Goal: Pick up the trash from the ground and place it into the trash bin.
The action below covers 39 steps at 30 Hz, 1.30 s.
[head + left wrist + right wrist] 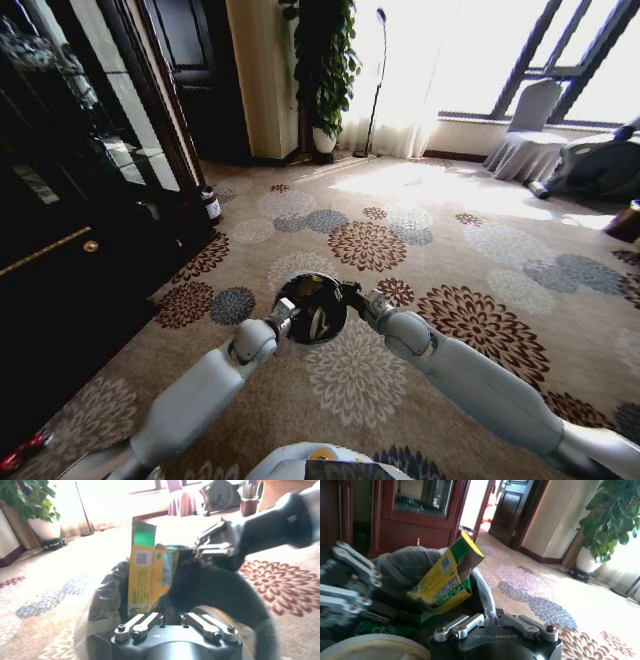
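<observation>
Left hand (pixel 283 322) reaches into the trash bin (pixel 310 307); in the left wrist view the fingers (pixel 145 622) are close together inside the bag-lined rim (pixel 100 603). Right hand (pixel 355 300) grips the bin's rim; in the right wrist view its fingers (pixel 470 622) pinch the bin edge (pixel 482 588), and the left hand (pixel 347 588) shows across the bin. Right hand (pixel 215 543) also seen from the left wrist view at the far rim. Bin is held up by the right hand, above the flowered carpet (pixel 470 250), in front of the robot's torso. Inside the bin a yellow-green carton (pixel 150 577) stands upright, its open flap sticking above the rim; same carton (pixel 445 581) leans tilted in the right wrist view, with green wrapper (pixel 380 628) low beside it. Dark cabinet (pixel 70 200) on the left, potted plant (pixel 325 60) by the far wall, covered chair (pixel 525 135) near the window.
</observation>
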### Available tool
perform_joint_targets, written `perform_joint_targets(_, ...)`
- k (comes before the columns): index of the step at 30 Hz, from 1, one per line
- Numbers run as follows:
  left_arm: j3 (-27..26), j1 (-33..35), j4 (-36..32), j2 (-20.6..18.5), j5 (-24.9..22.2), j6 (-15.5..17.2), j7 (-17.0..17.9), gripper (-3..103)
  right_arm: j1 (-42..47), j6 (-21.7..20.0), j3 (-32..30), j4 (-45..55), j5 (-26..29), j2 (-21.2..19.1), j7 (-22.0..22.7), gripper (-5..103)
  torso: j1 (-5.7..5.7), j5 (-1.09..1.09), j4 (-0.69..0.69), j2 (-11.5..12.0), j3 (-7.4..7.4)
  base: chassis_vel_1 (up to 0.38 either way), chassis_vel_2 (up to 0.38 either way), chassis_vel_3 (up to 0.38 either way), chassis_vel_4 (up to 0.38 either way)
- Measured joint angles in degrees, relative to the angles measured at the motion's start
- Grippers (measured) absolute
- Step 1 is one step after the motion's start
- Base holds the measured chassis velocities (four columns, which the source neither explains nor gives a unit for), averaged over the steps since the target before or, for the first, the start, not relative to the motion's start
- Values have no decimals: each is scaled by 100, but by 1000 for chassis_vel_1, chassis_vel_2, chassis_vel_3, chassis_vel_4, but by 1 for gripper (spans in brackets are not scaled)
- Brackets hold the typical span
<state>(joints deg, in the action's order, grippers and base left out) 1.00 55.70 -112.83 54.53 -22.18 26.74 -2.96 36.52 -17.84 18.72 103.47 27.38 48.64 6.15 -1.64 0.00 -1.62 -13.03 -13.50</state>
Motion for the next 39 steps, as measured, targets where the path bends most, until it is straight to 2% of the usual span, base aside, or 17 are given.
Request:
perform_joint_targets(2, -50, 78, -96, -27, -20, -9, -19, 16, -15, 27, -3, -102, -18, 18, -9, 1, 0, 0, 0, 0, 0, 0, 0, 0, 0)
perform_joint_targets(12, -605, 590, -885, -53, -537, -61, -28, 59, -77, 113, -132, -728, 42, 122, -80, 1, 0, 1, 1, 0, 0, 0, 0, 0, 0)
perform_joint_targets(14, -699, 676, -1001, -36, -618, -108, 5, 59, -71, 112, -179, -783, 101, 120, -82, 1, 0, 1, 0, 0, 0, 0, 0, 0, 0)
perform_joint_targets(16, -1125, 1139, -1308, 115, -698, -370, 225, 76, -43, 77, -328, -949, 341, 67, -70, 1, 0, 1, 2, 0, 0, 0, 0, 0, 0)
perform_joint_targets(18, -1257, 1295, -1358, 173, -671, -473, 311, 76, -43, 71, -354, -982, 409, 48, -61, 1, 0, 1, 2, 0, 0, 0, 0, 0, 0)
perform_joint_targets(21, -2096, 2290, -1341, 708, -263, -1305, 747, 92, -29, 15, -466, -1015, 814, -4, 83, 1, 0, 0, 2, 0, 1, 0, 0, 0, 0)
perform_joint_targets(22, -2096, 2290, -1341, 708, -263, -1305, 747, 92, -29, 15, -466, -1015, 814, -4, 83, 1, 0, 0, 2, 0, 1, 0, 0, 0, 0)
perform_joint_targets(24, -2595, 2902, -1115, 1084, -56, -2000, 866, 98, 0, 137, -522, -1051, 933, 15, 147, 1, 0, -1, -2, 0, 0, 0, 0, 0, 0)
perform_joint_targets(25, -2812, 3160, -1002, 1232, 42, -2312, 898, 100, 15, 209, -543, -1069, 996, 42, 211, 1, 1, 0, -1, 0, 0, 0, 0, 0, 0)
perform_joint_targets(27, -2997, 3357, -911, 1339, 126, -2542, 919, 100, 28, 253, -562, -1080, 1041, 75, 268, 1, 0, -2, -1, 0, 1, 0, 0, 0, 0)
perform_joint_targets(29, -3635, 3873, -548, 1683, 622, -3141, 1023, 100, 105, 396, -651, -1077, 1144, 188, 371, 1, 0, 2, 0, 0, 1, 0, 0, 0, 0)
perform_joint_targets(30, -3635, 3873, -548, 1683, 622, -3141, 1023, 100, 105, 396, -651, -1077, 1144, 188, 371, 1, 0, 2, 0, 0, 1, 0, 0, 0, 0)
perform_joint_targets(33, -4054, 4255, 9, 2143, 1276, -3573, 1674, 100, 231, 444, -741, -914, 1185, 223, 417, 1, 0, -1, -1, 0, 1, 0, 0, 0, 0)
perform_joint_targets(34, -4054, 4255, 9, 2143, 1276, -3573, 1674, 100, 231, 444, -741, -914, 1185, 223, 417, 1, 0, -1, -1, 0, 1, 0, 0, 0, 0)
perform_joint_targets(35, -4105, 4470, 216, 2451, 1363, -3551, 2158, 100, 293, 466, -774, -834, 1187, 203, 418, 1, 0, 0, -1, 0, 0, 0, 0, 0, 0)
perform_joint_targets(37, -4079, 4564, 298, 2585, 1372, -3486, 2420, 100, 317, 478, -792, -802, 1191, 190, 419, 1, 1, 0, -3, 0, 0, 0, 0, 0, 0)
perform_joint_targets(39, -3977, 4668, 647, 2853, 1024, -3290, 2988, 100, 350, 534, -824, -771, 1193, 163, 418, 1, 1, -1, -1, -1, 1, 0, 0, 0, 0)
